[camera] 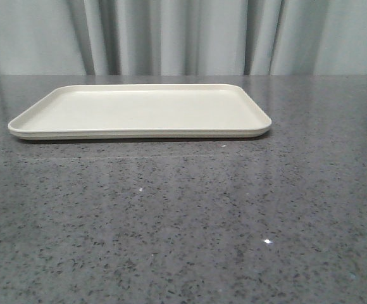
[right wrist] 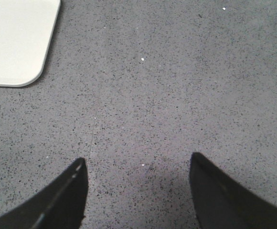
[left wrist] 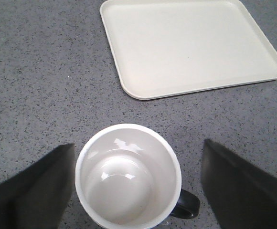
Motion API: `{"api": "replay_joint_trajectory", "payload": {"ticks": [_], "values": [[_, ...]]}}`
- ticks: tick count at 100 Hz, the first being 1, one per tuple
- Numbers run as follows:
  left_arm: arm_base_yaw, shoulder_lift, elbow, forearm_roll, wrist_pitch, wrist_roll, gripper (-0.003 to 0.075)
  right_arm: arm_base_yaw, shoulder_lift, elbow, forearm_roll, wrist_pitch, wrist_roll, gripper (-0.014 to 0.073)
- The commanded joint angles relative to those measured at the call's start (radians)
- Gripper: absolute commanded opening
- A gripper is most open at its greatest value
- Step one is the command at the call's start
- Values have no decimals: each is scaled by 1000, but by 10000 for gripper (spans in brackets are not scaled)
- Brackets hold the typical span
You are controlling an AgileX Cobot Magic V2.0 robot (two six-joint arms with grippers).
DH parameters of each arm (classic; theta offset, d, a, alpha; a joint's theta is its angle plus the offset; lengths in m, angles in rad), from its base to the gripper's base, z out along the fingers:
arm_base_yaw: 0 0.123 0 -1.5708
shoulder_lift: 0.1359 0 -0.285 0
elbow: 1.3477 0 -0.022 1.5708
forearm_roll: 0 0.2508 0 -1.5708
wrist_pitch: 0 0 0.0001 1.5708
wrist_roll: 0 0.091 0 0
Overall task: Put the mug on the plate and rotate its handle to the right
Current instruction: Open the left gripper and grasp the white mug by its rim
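left gripper [left wrist: 137,191]: two fingers show, both matte black, each a broad wedge that narrows to a blunt tip
left fingers [left wrist: 31,191]: flat, smooth faces with straight edges; no screws, cables or markings can be made out
right gripper [right wrist: 138,191]: two black fingers of the same wedge shape, with slightly curved outer edges
right fingers [right wrist: 57,200]: one carries a thin pale line along its length and a small light glint near the tip
arms: only the fingertips show in the wrist views; none appear in the front view
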Motion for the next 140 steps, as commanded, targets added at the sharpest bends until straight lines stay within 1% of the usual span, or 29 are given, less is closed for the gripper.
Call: {"api": "replay_joint_trajectory", "payload": {"ticks": [1,8,17,39,56,90,114,140], "values": [[2,7,-34,-22,-54,2,643,-6,13,-34,-2,-66,-5,501],[2,7,-34,-20,-54,-6,640,-6,13,-34,-2,-66,-5,500],[2,9,-34,12,-49,-61,640,-6,13,-34,-2,-66,-5,500],[2,44,-34,153,-34,-132,640,-6,13,-34,-2,-73,-5,501],[2,132,-32,181,24,-132,640,-6,13,-34,-2,-82,-5,501],[2,280,-22,199,2,-129,640,-6,13,-34,-2,-81,-5,501],[2,366,-22,199,1,-98,640,-6,13,-34,-2,-81,-5,501],[2,416,-22,199,14,-79,638,-6,13,-34,-2,-81,-5,501]]}}
